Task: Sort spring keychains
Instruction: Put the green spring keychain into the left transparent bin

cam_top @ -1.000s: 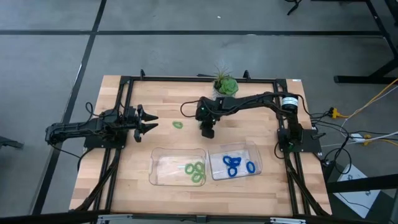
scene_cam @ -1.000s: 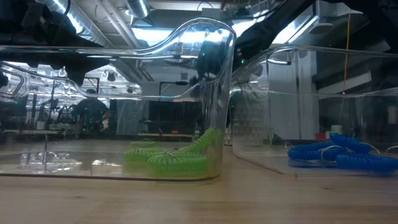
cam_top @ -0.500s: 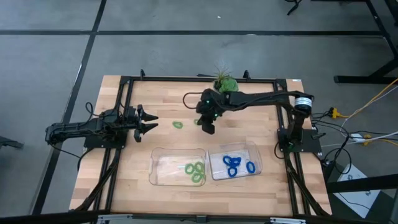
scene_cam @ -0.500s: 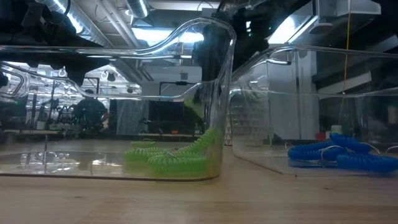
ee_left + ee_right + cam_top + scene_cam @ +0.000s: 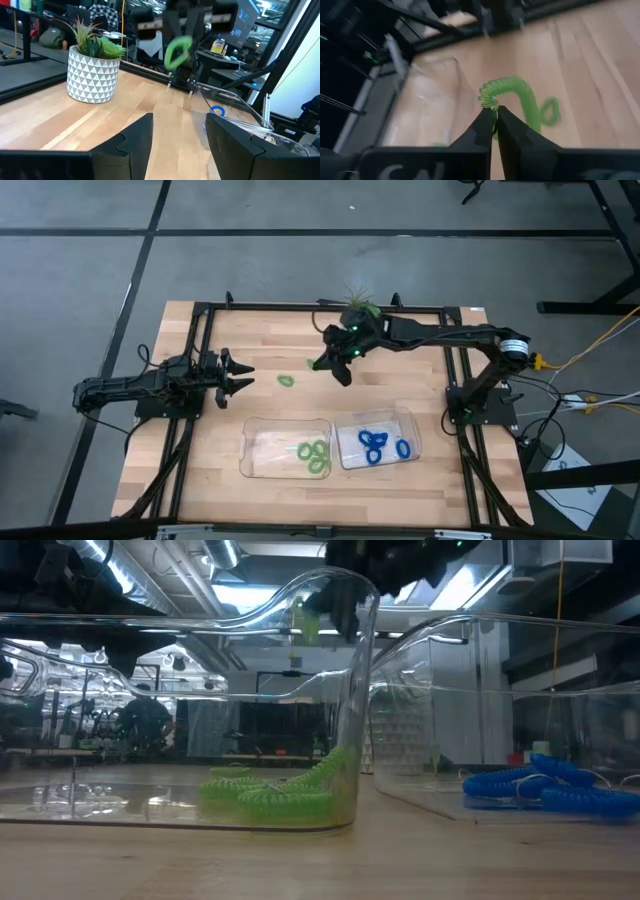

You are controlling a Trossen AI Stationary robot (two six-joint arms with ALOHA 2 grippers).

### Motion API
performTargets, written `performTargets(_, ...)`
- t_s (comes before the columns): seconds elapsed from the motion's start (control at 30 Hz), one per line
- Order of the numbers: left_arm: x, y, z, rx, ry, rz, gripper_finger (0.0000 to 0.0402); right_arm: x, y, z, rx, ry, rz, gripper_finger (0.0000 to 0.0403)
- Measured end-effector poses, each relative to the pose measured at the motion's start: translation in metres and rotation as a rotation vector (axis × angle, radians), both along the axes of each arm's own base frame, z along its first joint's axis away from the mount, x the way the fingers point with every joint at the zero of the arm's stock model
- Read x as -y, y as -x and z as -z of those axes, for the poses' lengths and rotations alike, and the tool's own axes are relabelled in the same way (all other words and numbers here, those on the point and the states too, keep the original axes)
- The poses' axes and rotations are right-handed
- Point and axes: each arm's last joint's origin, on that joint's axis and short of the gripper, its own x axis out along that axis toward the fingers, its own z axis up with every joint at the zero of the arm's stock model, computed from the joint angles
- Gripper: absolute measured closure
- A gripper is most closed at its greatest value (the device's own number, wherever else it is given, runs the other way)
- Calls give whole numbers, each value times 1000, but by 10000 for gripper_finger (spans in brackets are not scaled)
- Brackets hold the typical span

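Right wrist view shows your right gripper [image 5: 493,116] pinched shut on a green spring keychain [image 5: 512,97], lifted above the table. Carry it over the left tray [image 5: 262,428] (the greens' one) before you release.

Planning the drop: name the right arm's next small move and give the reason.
Probably carry it toward the left tray: the right tool is shut on a green keychain, lifted above the table, and that tray already holds the green coils.
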Motion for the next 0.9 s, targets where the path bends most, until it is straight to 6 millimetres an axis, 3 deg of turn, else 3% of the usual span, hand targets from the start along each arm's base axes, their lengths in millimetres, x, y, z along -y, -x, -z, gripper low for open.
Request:
performTargets(0.3,0,0,0,0,0,0,224,-13,13,-42,185,-64,-34,387)
performTargets(0.9,0,0,0,0,0,0,224,-76,7,-44,191,-120,-245,386)
